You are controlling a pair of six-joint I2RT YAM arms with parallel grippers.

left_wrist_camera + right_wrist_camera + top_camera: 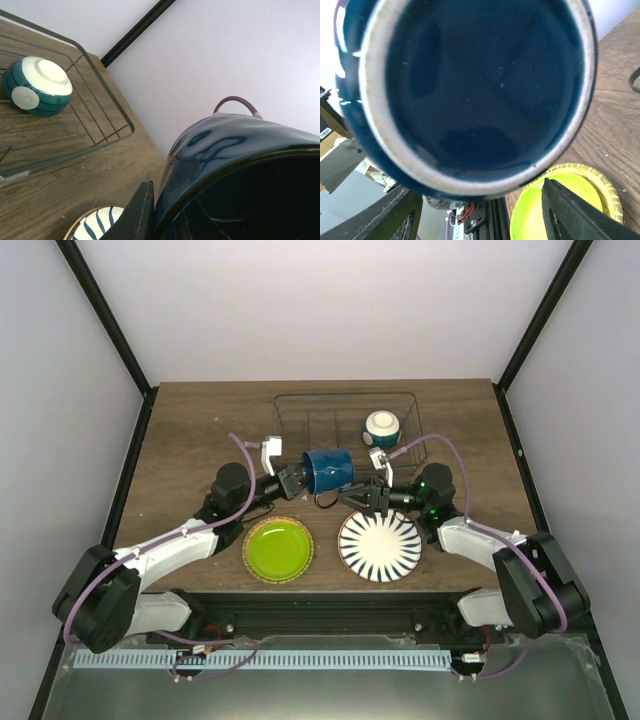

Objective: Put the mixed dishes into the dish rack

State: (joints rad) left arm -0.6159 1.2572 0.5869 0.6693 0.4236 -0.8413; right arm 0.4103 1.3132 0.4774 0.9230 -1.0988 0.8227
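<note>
My left gripper [297,480] is shut on the rim of the dark blue mug [330,469] and holds it on its side above the table, in front of the dish rack [345,395]. In the left wrist view one finger [140,215] is outside the mug wall [235,145] and the other is inside. My right gripper [365,498] is open and empty, facing the mug's round end [480,85], fingers spread wide below it. The small white bowl [382,425] lies upside down in the rack. The lime-green plate [277,549] and the striped plate [380,545] lie flat near the front edge.
The rack's wire rim [107,95] and the bowl [37,86] show at the left of the left wrist view, with the striped plate [95,225] below. The green plate [560,210] shows in the right wrist view. Black frame posts stand at the table's back corners.
</note>
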